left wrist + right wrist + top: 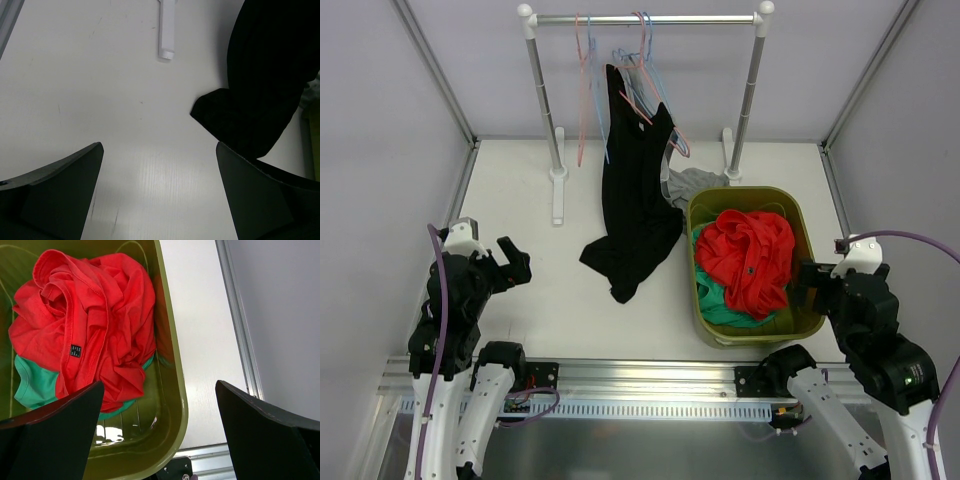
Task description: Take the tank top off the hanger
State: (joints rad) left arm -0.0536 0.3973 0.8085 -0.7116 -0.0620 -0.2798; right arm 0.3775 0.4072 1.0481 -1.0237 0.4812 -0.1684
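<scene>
A black tank top (635, 195) hangs from a hanger (645, 95) on the metal rail (645, 18) at the back, its lower part trailing onto the table. Its bottom corner shows in the left wrist view (260, 95). My left gripper (512, 262) is open and empty over bare table (159, 165), left of the top's hem. My right gripper (810, 283) is open and empty over the near right corner of the green basket (172, 365).
The olive-green basket (802, 215) holds a red garment (748, 252) over a teal one (715, 300). A grey cloth (695, 182) lies behind it. Several empty hangers (585, 80) hang on the rail. The rack's white feet (558, 190) stand on the table.
</scene>
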